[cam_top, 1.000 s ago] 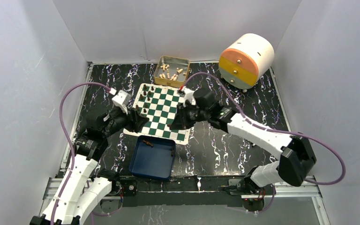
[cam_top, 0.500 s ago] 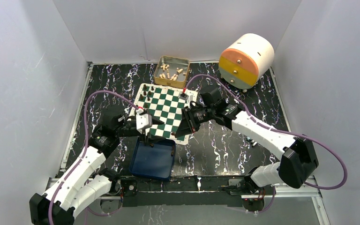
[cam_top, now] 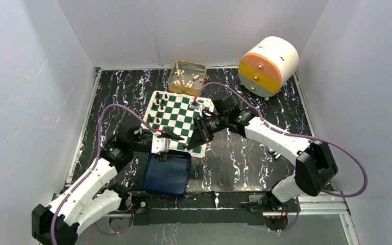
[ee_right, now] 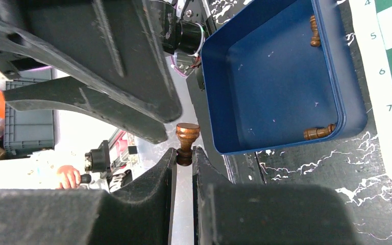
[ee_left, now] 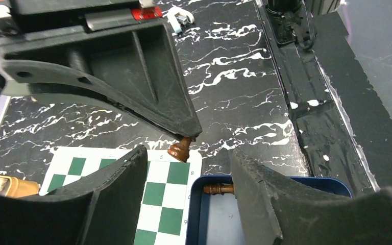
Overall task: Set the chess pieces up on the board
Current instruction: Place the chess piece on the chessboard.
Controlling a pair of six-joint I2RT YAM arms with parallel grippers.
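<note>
my right fingers point(ee_right: 153, 184) pinch a tiny brown chess piece point(ee_right: 187, 137) | left fingers point(ee_left: 117, 189) open, empty | I guess light, hard, slippery: hold its neck

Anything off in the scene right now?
Board sits skewed to the table edges. Two brown pieces lie on their sides in the blue tray, along its board-side wall. Nothing looks spilled or broken.

Bright, even overhead light fills the white-walled enclosure point(cam_top: 30, 76); shadows on the glossy black white-veined marble-pattern tabletop point(cam_top: 245, 163) are soft. Wrist views blur at closest range, and the right one's background is overexposed
</note>
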